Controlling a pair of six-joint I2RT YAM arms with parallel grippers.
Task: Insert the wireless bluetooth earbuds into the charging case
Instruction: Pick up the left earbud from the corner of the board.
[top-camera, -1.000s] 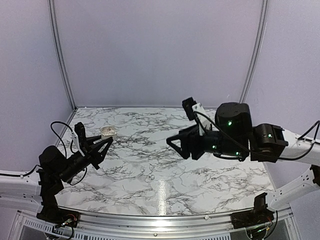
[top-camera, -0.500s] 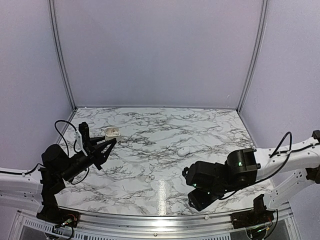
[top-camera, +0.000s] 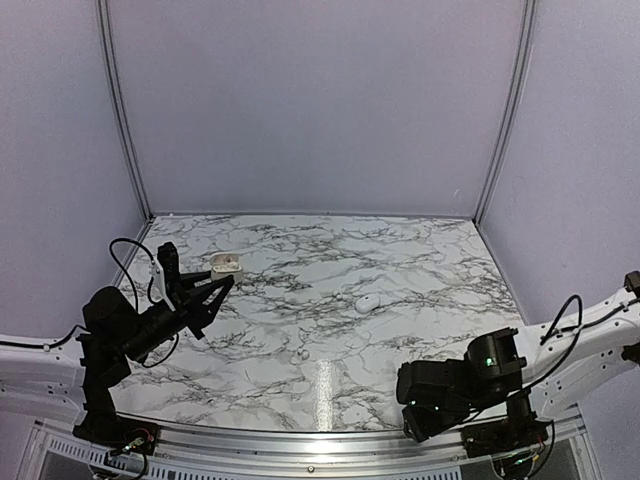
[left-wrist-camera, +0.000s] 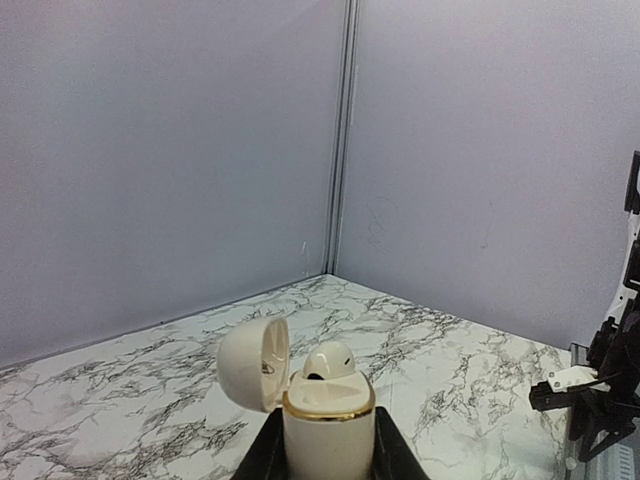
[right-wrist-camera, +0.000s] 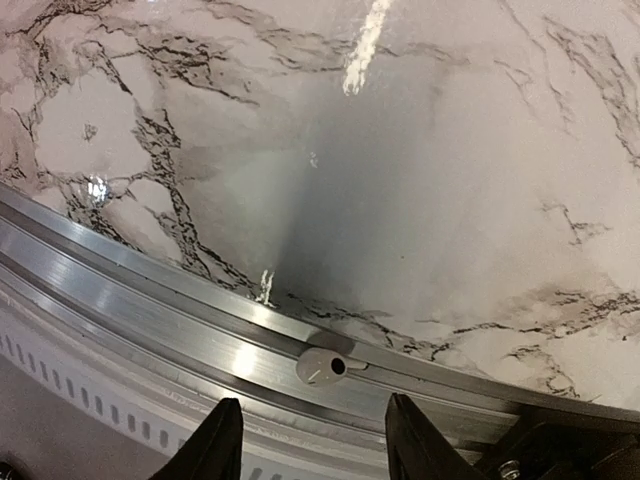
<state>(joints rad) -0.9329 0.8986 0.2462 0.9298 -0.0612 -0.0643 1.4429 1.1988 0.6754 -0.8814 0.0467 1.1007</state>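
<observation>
The left gripper (left-wrist-camera: 328, 452) is clamped on the case (left-wrist-camera: 328, 425), one finger on each side of its lower half, holding it upright above the far left part of the table (top-camera: 400, 255). The case's lid (left-wrist-camera: 255, 362) stands open, hinged over to the left in the left wrist view, and one earbud (left-wrist-camera: 328, 360) sits in a socket with its rounded top showing above the gold rim. A loose earbud (top-camera: 369, 301) lies on the metal rail at the table's near edge, below the right gripper. The right gripper (right-wrist-camera: 314, 400) hangs low over the near right edge of the table, its fingers (right-wrist-camera: 222, 440) partly apart with nothing between them. Below it runs the metal rail (right-wrist-camera: 150, 290), with the loose earbud on it.
</observation>
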